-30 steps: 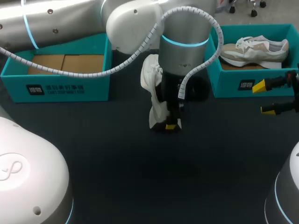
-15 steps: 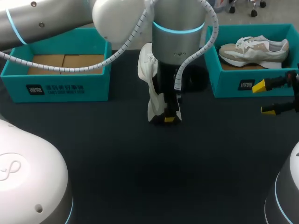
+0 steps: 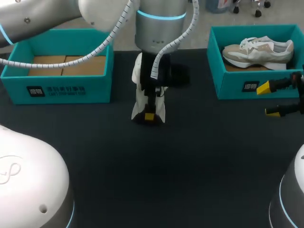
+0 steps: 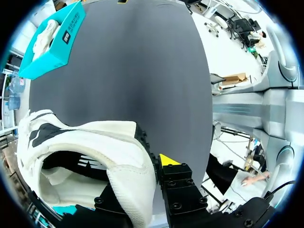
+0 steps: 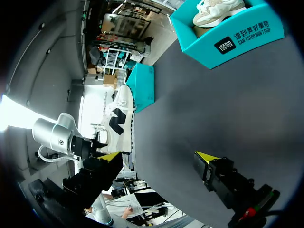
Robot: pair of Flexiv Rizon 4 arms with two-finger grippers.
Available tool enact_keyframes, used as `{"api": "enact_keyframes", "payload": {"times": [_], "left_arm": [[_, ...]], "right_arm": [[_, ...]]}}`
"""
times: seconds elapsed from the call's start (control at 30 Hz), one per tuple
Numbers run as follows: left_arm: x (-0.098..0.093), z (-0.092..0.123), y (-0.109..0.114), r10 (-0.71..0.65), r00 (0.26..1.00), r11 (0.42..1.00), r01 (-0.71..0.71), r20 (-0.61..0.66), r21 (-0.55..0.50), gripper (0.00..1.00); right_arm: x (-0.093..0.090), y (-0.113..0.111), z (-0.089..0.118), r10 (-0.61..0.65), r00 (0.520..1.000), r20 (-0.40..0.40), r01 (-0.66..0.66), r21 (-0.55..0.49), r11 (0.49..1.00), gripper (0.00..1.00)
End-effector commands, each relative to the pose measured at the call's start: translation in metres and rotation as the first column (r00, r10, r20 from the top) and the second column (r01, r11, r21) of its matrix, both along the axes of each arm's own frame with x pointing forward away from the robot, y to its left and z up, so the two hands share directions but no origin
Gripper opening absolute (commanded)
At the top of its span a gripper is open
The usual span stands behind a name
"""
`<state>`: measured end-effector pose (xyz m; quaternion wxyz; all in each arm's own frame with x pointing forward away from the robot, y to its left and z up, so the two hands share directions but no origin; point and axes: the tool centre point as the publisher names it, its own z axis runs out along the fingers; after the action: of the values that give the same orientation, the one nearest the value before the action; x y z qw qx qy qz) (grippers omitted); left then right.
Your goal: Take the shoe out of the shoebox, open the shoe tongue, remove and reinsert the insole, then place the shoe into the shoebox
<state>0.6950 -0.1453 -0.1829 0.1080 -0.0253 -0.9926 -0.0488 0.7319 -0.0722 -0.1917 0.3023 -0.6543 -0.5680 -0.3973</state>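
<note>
Shoe (image 4: 95, 142) clamped in L arm's fingers (image 4: 167, 160), pointing straight down.

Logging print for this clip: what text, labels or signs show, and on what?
Left shoebox, front wall: white square logo and lettering, too small to read.
Right shoebox, front wall: same logo, a line of Chinese characters above a line of Latin capitals.
White shoe: black side mark, no words.

From above, my own left wrist covers most of the shoe (image 3: 139, 102); only white strips show beside it. My left claw (image 3: 149, 116) shows one yellow tip; its other finger is hidden inside the heel. The right box (image 3: 237, 88) runs off the edge.
</note>
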Motion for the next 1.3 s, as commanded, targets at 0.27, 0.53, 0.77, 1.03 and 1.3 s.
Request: {"api": "enact_keyframes", "payload": {"times": [0.27,0.53,0.77,1.03,1.3], "left_arm": [[0.022,0.004,0.087,0.043,0.999,0.998,-0.042,0.003,-0.035,0.00],[0.048,0.010,0.142,-0.088,0.994,0.994,0.084,-0.070,-0.068,0.00],[0.069,0.014,0.180,-0.175,0.981,0.981,0.166,-0.079,-0.103,0.00],[0.083,0.017,0.221,-0.216,0.975,0.972,0.209,-0.060,-0.110,0.00],[0.103,0.025,0.272,-0.197,0.976,0.978,0.190,-0.091,-0.081,0.00]], "right_arm": [[-0.001,0.000,0.000,-0.001,1.000,-0.001,0.001,-0.003,1.000,1.00],[-0.001,0.000,0.000,-0.001,1.000,-0.001,0.001,-0.003,1.000,1.00],[-0.001,0.000,0.000,-0.001,1.000,-0.001,0.001,-0.003,1.000,1.00],[-0.001,0.000,0.000,-0.001,1.000,-0.001,0.001,-0.003,1.000,1.00],[-0.001,0.000,0.000,-0.001,1.000,-0.001,0.001,-0.003,1.000,1.00]]}}
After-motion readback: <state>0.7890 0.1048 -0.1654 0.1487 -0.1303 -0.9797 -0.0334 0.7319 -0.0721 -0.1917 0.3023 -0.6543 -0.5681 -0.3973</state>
